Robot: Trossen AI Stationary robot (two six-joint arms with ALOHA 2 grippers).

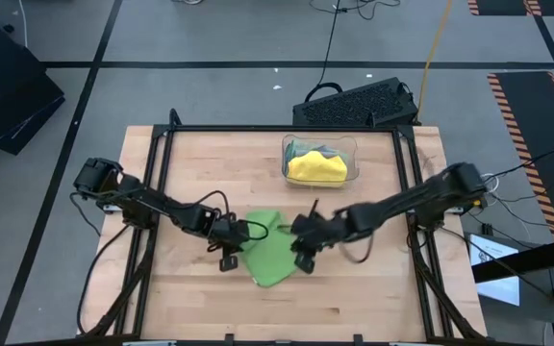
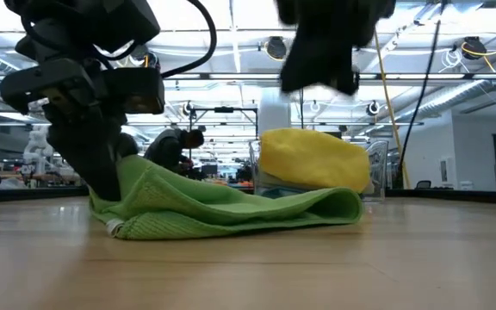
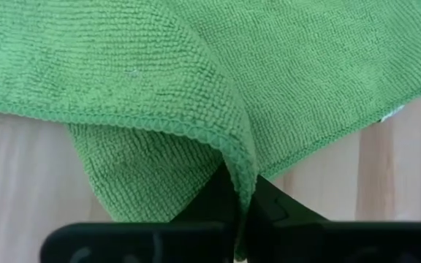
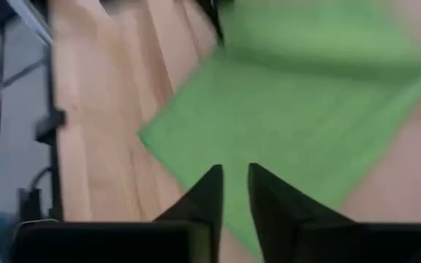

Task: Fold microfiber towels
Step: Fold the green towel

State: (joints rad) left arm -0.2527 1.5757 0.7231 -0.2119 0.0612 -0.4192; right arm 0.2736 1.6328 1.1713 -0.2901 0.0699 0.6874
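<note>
The wooden worktop (image 1: 354, 288) has plenty of bare room toward its near edge and to either side of the work. Toward the far edge sits a clear bin (image 1: 346, 171) holding the yellow towel (image 1: 316, 168) and a bit of others beneath.

The bright green towel (image 1: 269, 252) lies mid-worktop, partly doubled over, its long axis running on a slant from the far side down toward the near edge, right between the two arms.

The left gripper (image 1: 235, 234) is at the towel's left edge, its fingers pinched shut on a fold of the hem. The right gripper (image 1: 302, 252) hangs well above the towel's right edge, its fingers (image 4: 207, 191) a narrow gap apart and holding nothing. I'd say the left arm holds the fold in place.
</note>
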